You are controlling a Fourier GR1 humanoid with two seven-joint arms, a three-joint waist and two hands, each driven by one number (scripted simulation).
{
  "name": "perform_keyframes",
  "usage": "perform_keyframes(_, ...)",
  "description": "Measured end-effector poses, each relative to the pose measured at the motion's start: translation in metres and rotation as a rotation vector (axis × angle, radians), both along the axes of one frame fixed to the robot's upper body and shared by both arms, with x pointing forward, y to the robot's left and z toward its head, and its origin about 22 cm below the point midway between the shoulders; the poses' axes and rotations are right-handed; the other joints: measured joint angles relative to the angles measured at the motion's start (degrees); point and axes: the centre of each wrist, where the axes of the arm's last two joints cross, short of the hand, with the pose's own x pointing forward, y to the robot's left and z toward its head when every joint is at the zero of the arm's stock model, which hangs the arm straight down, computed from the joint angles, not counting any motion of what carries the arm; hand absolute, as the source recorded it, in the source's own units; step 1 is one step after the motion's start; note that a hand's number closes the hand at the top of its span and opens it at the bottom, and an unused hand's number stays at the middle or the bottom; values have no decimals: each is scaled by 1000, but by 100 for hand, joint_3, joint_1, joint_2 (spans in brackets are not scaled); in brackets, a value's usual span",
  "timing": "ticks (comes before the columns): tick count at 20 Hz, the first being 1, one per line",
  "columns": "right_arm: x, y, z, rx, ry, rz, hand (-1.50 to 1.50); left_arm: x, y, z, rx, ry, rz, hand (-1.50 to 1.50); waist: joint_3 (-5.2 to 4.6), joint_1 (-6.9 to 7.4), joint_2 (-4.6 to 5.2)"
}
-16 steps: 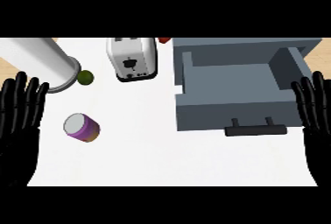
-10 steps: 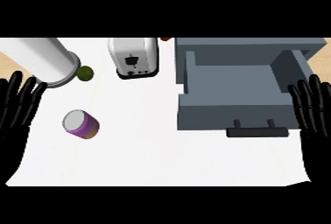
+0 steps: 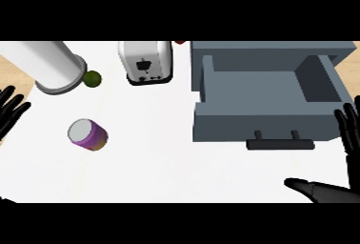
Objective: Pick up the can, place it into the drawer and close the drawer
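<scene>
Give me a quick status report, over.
Left hand and right hand open, holding nothing. Purple can on counter, untouched. Drawer open, empty. Nothing between can and drawer.

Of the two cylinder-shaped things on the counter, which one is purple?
The small can, left of the open drawer, with a purple side and pale lid. The other, a big white cylinder at the top left, has no purple.

Left hand (image 3: 10, 113) shows at the left edge, fingers straight and spread, pointing up. Right hand (image 3: 343, 157) shows at the right edge, fingers straight, thumb extended inward low down.
</scene>
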Motion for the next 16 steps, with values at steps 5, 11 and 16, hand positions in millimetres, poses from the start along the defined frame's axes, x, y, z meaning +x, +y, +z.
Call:
perform_keyframes(5, -19, -18, -3, 2, 16, -20, -150, -6, 25, 14, 2, 33, -9, -150, 0, 6, -8)
perform_keyframes(11, -32, -38, -3, 7, 24, -23, -150, -22, 42, 19, -8, 51, -7, -150, 0, 16, -10)
perform_keyframes(16, -47, -50, -10, 7, 30, -19, -150, -23, 49, 22, -77, 97, 13, -150, 0, 7, -10)
